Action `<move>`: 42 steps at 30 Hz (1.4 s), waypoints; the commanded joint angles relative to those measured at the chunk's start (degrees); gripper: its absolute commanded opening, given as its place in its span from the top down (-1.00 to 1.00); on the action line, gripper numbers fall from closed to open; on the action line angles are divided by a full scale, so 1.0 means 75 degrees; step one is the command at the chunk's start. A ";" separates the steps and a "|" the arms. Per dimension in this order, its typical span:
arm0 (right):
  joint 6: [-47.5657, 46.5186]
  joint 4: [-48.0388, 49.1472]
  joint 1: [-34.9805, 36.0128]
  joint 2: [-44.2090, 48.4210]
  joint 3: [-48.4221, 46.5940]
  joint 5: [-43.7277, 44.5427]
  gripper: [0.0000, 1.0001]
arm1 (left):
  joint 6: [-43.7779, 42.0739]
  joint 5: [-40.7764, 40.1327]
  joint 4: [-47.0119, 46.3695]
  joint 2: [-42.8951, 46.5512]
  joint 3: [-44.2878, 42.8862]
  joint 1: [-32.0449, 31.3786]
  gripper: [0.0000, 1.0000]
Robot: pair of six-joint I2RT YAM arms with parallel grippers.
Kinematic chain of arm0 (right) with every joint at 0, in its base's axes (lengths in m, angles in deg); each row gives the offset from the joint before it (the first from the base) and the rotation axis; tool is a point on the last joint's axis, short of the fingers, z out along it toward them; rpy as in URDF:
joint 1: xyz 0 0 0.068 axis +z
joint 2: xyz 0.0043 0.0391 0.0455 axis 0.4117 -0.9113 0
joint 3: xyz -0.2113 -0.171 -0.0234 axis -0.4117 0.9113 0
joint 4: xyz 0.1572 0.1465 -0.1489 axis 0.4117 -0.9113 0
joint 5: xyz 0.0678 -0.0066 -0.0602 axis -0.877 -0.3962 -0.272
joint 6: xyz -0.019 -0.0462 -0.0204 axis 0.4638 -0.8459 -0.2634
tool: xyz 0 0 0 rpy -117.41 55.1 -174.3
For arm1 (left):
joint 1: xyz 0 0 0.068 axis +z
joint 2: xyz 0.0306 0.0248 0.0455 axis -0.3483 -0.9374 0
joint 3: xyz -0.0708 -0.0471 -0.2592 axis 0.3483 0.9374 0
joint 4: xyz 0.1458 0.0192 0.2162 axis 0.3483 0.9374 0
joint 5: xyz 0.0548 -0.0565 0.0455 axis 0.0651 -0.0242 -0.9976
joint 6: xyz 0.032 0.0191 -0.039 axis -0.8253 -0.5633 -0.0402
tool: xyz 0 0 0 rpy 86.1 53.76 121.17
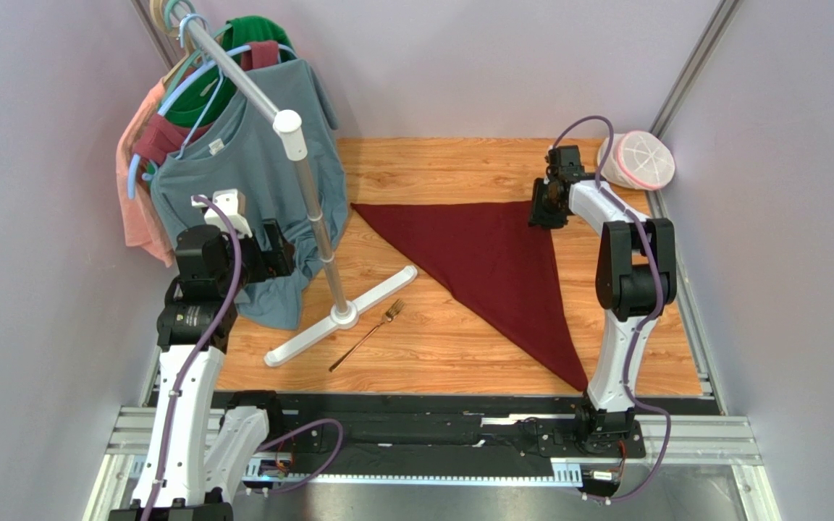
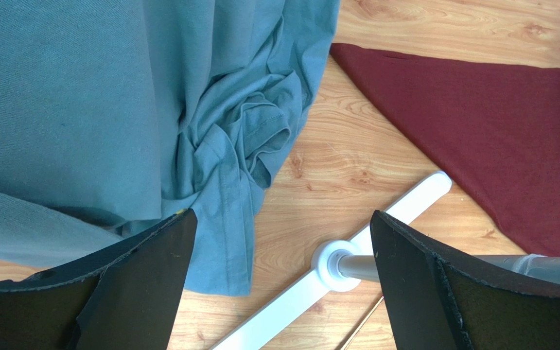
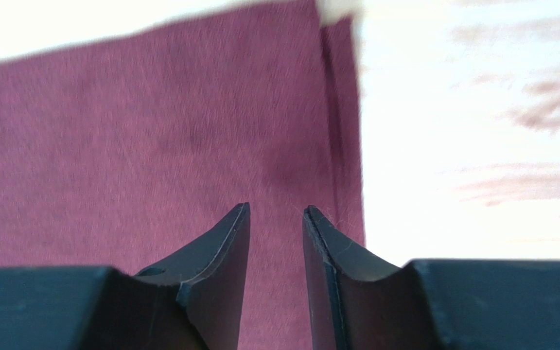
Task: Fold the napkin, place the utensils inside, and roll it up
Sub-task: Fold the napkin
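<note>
The maroon napkin (image 1: 487, 261) lies flat on the wooden table, folded into a triangle with its long edge running from far left to near right. It also shows in the left wrist view (image 2: 495, 124) and fills much of the right wrist view (image 3: 151, 131). The fork (image 1: 367, 331) lies left of it, beside the rack base; only a sliver of its handle (image 2: 363, 332) shows in the left wrist view. My right gripper (image 1: 544, 206) hovers low over the napkin's far right corner, its jaws (image 3: 275, 211) a narrow gap apart and empty. My left gripper (image 2: 283, 277) is wide open and empty, held above the rack base.
A clothes rack with a white T-shaped base (image 1: 340, 315) and a grey pole (image 1: 318, 223) stands at the left. A teal shirt (image 1: 247, 195) and other clothes hang from it. A white and pink container (image 1: 639, 161) sits at the back right corner. Walls close in both sides.
</note>
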 commanded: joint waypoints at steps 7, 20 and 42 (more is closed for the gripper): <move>-0.0473 0.0327 -0.0197 -0.0561 -0.0869 0.0012 0.25 | -0.0022 -0.0044 -0.0134 -0.0056 -0.0172 0.0041 -0.96; -0.0579 0.0374 -0.0373 -0.0855 -0.1245 0.0012 0.25 | -0.0023 -0.0008 -0.0134 -0.0032 -0.0172 0.0029 -0.96; -0.0755 0.0350 -0.0443 -0.1277 -0.1538 -0.0128 0.35 | -0.0011 0.0039 -0.0146 -0.0020 -0.0160 0.0029 -0.96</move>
